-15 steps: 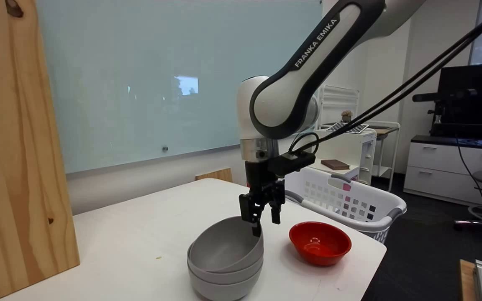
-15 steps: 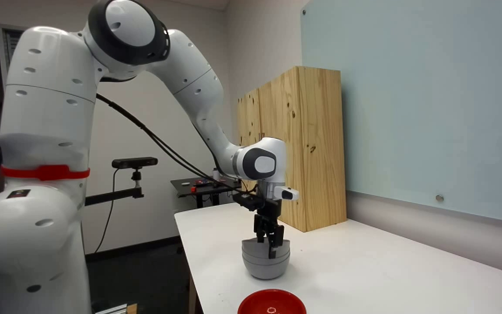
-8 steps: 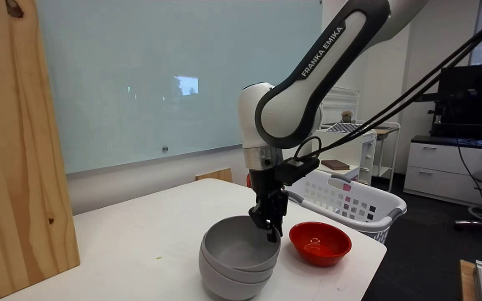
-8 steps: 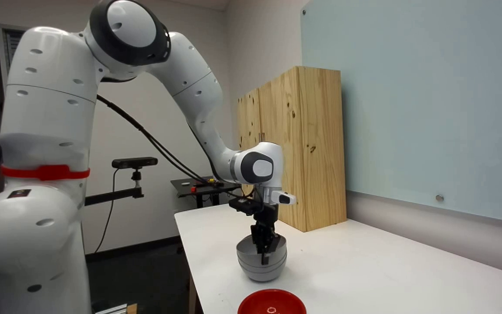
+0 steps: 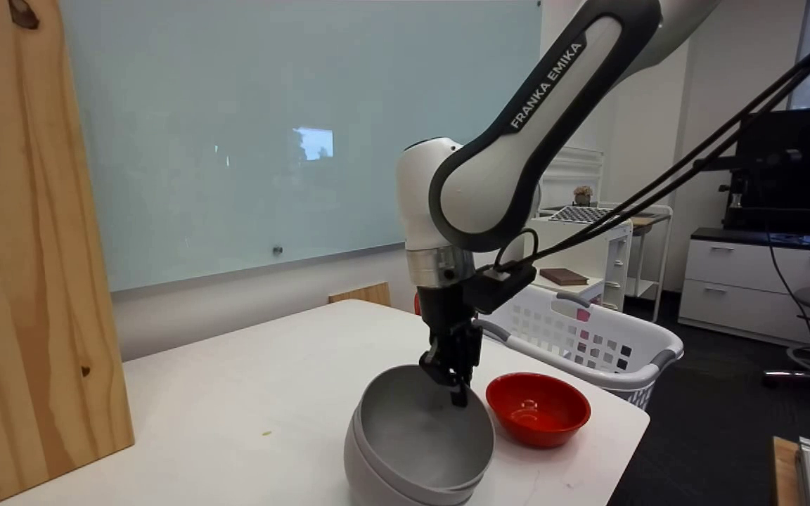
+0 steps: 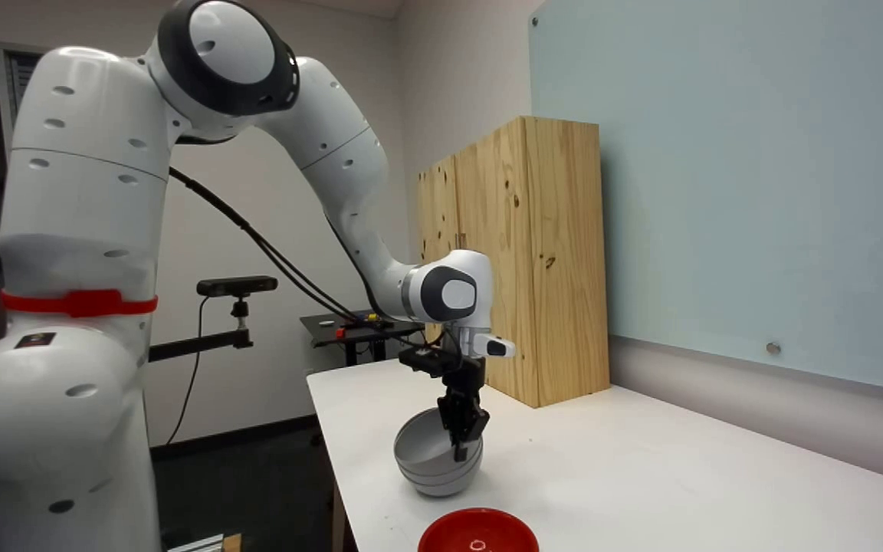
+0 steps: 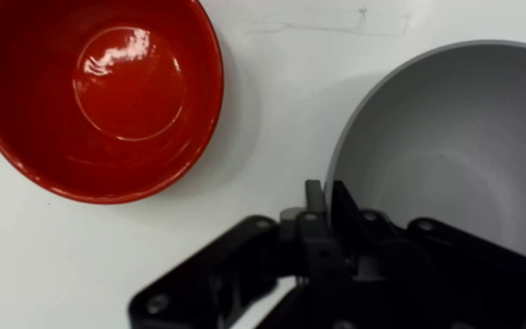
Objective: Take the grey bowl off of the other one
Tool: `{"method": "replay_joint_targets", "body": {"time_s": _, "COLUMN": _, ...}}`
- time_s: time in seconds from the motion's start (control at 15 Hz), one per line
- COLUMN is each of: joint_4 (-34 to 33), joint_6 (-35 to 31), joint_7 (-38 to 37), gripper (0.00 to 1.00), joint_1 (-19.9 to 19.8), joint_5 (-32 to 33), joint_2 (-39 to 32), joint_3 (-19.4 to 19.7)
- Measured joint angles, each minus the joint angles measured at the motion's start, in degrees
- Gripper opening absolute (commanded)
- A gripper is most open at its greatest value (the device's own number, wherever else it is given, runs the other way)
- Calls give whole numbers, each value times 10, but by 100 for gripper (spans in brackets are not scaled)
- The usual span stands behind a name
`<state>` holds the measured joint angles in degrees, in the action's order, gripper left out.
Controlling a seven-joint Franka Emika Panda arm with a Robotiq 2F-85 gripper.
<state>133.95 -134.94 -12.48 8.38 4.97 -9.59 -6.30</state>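
My gripper is shut on the rim of the upper grey bowl, one finger inside the wall and one outside, on the side facing the red bowl. In an exterior view the upper grey bowl leans over, its opening turned partly towards that camera. Beneath it the other one shows as a grey outer wall, the two still nested. The same tilted stack appears from the robot's side, with the other one at the bottom and my gripper at the near rim. Whether a further bowl lies between is hard to tell.
A glossy red bowl stands close beside the stack on the white table. A wooden cabinet rises at the table's far end in an exterior view. Beyond the table edge sits a white laundry basket.
The jaws have come together on the rim. The stack has slid and tipped, rightward in one exterior picture and leftward in the opposite one, with the upper bowl leaning more. My gripper dropped slightly.
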Motion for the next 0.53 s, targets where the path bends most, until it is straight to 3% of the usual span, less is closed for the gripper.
{"method": "replay_joint_targets", "body": {"time_s": 0.53, "joint_4": -59, "joint_6": 7, "joint_7": -21, "gripper": 2, "joint_1": 32, "joint_5": -2, "joint_2": 4, "joint_3": -30}}
